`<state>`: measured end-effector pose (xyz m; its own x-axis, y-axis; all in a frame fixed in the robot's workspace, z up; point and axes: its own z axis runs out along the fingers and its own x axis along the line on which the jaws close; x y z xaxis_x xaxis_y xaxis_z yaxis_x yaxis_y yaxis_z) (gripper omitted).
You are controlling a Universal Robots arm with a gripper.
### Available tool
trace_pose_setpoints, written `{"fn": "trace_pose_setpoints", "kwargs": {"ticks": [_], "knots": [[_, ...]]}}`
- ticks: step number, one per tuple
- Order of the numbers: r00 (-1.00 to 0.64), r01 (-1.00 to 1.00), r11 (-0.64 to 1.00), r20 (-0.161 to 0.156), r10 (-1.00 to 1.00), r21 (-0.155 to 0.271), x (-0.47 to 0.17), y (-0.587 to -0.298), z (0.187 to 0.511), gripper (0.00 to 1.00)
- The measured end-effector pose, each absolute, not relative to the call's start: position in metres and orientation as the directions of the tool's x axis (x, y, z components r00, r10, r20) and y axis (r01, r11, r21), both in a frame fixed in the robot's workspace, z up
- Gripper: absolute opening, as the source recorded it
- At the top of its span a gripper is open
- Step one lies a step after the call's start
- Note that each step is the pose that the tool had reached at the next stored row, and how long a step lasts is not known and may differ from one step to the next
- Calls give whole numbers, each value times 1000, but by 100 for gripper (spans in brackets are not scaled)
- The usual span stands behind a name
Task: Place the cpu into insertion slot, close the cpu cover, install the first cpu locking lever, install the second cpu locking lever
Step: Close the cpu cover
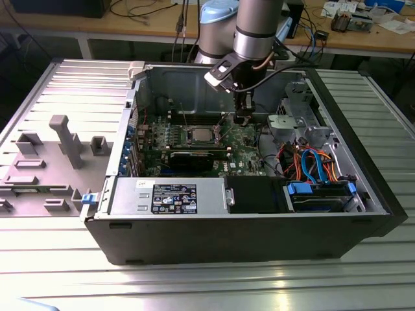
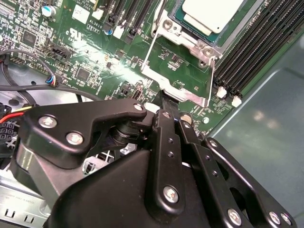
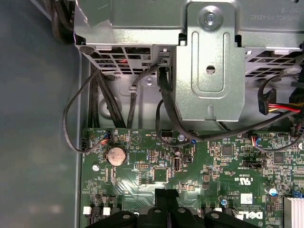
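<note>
one cpu [image 2: 216, 14] in insertion slot [image 2: 202, 47] w/in pc case [image 1: 259, 240]; gripper [image 2: 165, 98] jaws together nearby

The case [image 1: 259, 240] is laid open on the table [image 1: 194, 285]. Inside it, the circuit board [image 1: 249, 148] is set at the far side, and the cpu [image 1: 198, 135] is seated in the insertion slot [image 2: 178, 28] on that board. In the second wrist view the cpu cover [image 2: 178, 90] is found beside the slot, between it and the gripper [image 2: 166, 100]. The graphics card [image 1: 194, 157] is located just nearer than the cpu. The power supply [image 1: 168, 194] is placed nearest, at the exterior view's left, with the drive cage [image 1: 321, 195] to its right.
</note>
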<state>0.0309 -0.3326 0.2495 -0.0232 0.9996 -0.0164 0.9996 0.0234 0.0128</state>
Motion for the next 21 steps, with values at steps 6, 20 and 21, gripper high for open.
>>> {"fn": "trace_pose_setpoints", "kwargs": {"ticks": [6, 20, 21], "knots": [[-23, 1000, 23, -16, 1000, 13, 29, -333, 249, 11], [-23, 1000, 23, -16, 1000, 13, 23, -333, 249, 11], [-23, 1000, 23, -16, 1000, 13, 22, -333, 249, 11]]}}
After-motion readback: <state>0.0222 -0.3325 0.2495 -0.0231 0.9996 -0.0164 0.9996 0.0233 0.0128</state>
